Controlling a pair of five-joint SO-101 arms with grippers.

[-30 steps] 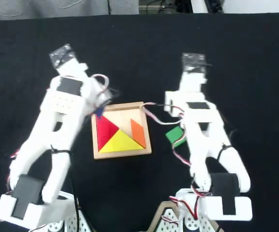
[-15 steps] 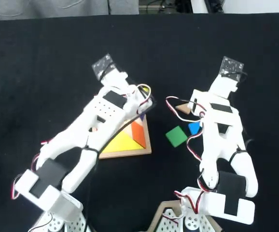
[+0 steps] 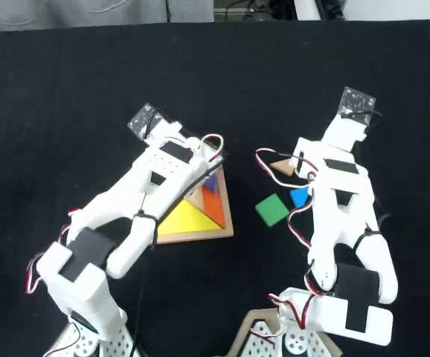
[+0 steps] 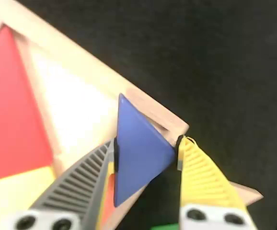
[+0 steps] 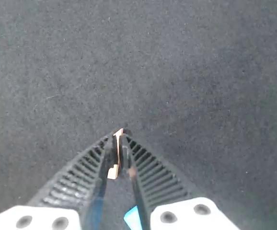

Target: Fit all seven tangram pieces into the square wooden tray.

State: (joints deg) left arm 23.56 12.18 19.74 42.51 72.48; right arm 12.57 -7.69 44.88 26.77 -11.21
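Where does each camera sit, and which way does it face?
High view: fixed above the table, looking down; left arm over the wooden tray, right arm beside it.
Left wrist view: on the left arm's wrist, facing down along the left gripper, shut on the blue triangle, onto a tray corner.
Right wrist view: on the right arm's wrist, facing down past the shut right gripper onto the table.
Shared: high and left wrist views both show tray, blue triangle and yellow triangle.

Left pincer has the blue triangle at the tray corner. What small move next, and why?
Probably let the blue triangle down into the tray's corner beside the orange piece and open: the left pincer holds it tilted over the wooden tray's corner rim, not seated.
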